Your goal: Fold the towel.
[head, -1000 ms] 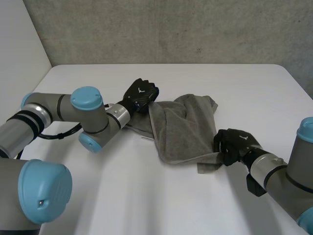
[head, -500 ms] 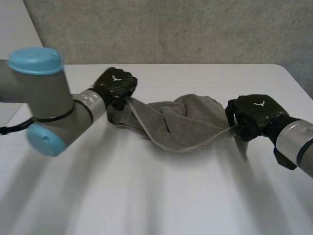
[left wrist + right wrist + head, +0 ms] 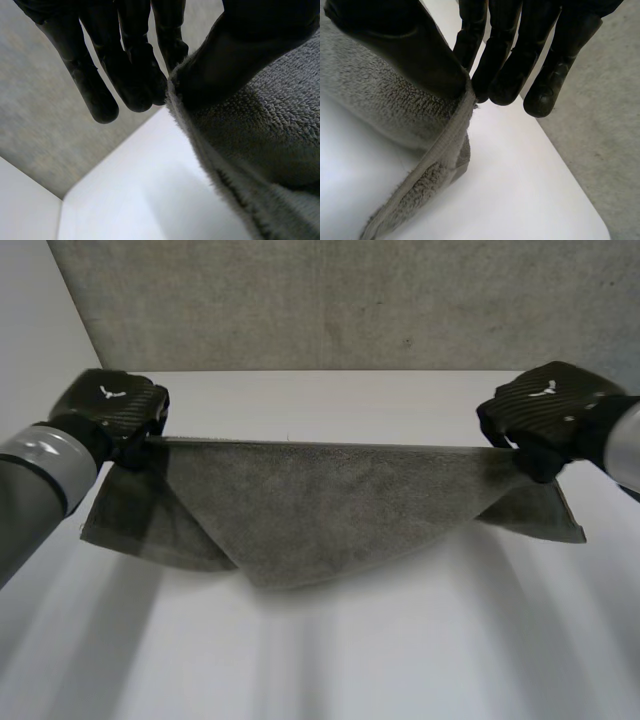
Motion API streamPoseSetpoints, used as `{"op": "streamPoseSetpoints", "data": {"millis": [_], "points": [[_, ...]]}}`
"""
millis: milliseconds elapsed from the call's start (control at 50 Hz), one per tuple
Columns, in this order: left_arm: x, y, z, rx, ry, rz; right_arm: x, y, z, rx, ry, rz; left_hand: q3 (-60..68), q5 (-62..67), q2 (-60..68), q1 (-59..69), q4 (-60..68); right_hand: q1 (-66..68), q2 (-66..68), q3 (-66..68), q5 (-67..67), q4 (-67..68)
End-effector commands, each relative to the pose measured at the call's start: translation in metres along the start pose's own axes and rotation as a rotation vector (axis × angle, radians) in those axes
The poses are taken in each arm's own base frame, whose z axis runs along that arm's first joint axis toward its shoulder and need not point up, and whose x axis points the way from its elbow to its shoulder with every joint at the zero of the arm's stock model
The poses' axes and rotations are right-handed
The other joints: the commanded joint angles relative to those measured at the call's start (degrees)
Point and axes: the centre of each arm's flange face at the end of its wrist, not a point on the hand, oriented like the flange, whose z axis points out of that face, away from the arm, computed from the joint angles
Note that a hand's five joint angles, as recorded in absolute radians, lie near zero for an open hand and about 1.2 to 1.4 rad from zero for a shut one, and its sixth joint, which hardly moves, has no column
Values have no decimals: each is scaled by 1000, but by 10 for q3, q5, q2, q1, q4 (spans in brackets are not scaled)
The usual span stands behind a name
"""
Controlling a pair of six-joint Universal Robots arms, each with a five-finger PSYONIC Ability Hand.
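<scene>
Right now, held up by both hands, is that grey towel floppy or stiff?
Probably floppy: below its taut top edge the towel hangs in loose folds between the left hand and right hand. Likely not slippery: a pinch at each end holds it.

towels: we count one, a grey towel (image 3: 330, 505) | hands: we count two, the left hand (image 3: 110, 410) and the right hand (image 3: 545, 410) | arms: we count two, the left arm (image 3: 30, 490) and the right arm (image 3: 630, 452) | tables: we count one white table (image 3: 330, 660) | walls: we count one grey wall (image 3: 350, 300) at the far side
</scene>
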Motion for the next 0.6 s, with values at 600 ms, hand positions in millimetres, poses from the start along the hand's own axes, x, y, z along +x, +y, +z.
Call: {"op": "streamPoseSetpoints", "data": {"millis": [600], "points": [[-24, -49, 80, 535, -131, -318, 34, -45, 82, 520, 197, 184, 37, 43, 36, 51, 24, 32, 47, 43, 33, 38]]}}
